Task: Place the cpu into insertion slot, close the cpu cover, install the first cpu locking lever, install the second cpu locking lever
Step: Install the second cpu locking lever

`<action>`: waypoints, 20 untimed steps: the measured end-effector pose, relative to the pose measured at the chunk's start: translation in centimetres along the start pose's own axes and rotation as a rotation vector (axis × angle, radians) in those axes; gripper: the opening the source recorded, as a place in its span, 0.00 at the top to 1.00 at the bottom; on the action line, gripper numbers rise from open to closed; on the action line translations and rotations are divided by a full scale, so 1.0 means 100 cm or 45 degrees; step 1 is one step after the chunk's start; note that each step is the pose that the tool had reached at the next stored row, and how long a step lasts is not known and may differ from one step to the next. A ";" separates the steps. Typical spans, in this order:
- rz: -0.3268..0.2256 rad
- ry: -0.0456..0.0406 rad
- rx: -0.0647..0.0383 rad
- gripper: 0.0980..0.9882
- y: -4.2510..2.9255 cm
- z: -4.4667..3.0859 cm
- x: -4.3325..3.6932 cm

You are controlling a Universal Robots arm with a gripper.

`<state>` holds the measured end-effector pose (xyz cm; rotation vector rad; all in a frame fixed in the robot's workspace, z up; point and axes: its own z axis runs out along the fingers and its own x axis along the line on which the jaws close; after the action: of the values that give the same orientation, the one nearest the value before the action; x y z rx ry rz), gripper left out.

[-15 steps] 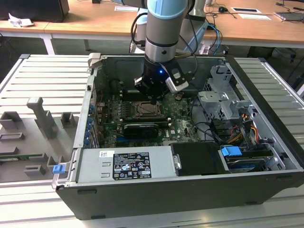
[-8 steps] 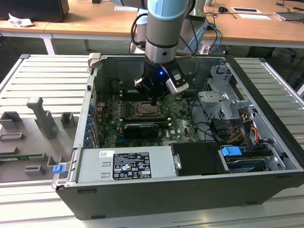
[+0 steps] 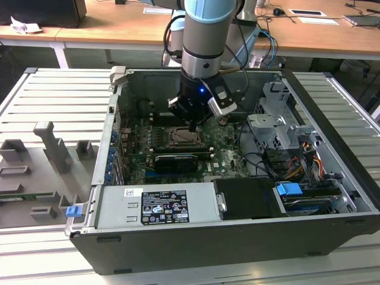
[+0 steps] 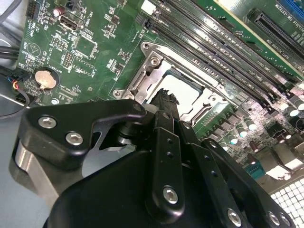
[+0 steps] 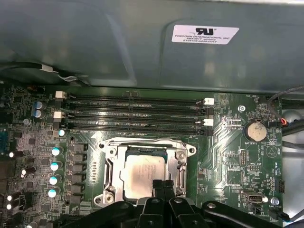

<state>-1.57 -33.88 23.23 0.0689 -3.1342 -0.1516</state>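
One pincer [image 5: 164, 186], its fingers drawn together and empty as we read it, hangs directly above the cpu [image 5: 142, 172] seated in the insertion slot [image 5: 110, 156], mid-motherboard.

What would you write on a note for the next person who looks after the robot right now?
Gripper: down inside the computer case, its fingertips right over the near edge of the cpu. The fingers look close together; I cannot tell if they touch the chip.
Cpu: lying flat in the insertion slot, pale metal top showing.
Cpu cover: appears folded down around the chip, which shows through its window.
Memory slots: beside the socket, with nothing plugged in.
Done: chip placed, cover seemingly closed.
Left: the two locking levers; I cannot tell from these views whether either is latched.
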 end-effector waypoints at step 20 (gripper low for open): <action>0.000 0.000 0.004 0.99 -0.0088 -0.0049 0.0005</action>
<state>-1.57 -34.81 23.64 0.0689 -3.1343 -0.1464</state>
